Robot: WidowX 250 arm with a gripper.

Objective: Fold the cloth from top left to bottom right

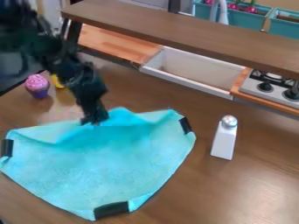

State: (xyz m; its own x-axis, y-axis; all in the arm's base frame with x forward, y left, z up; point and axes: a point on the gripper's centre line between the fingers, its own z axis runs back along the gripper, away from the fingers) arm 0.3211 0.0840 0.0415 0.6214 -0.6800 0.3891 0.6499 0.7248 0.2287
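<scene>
The gripper [95,119] hangs down at the top edge of the turquoise cloth [105,166], left of the middle of the view. Cloth bunches up around its tips, and it grips the fabric. Most of the cloth lies spread on the brown table, its upper edge raised and rippled on both sides of the gripper. Black patches mark the cloth's left, right and bottom corners.
A white bottle-like object [224,139] with a silver top stands right of the cloth. The pink and purple cupcake [38,85] and a yellow item [57,82] sit upper left. Behind are a sink [189,72], a stove [271,87] and a raised shelf [187,33].
</scene>
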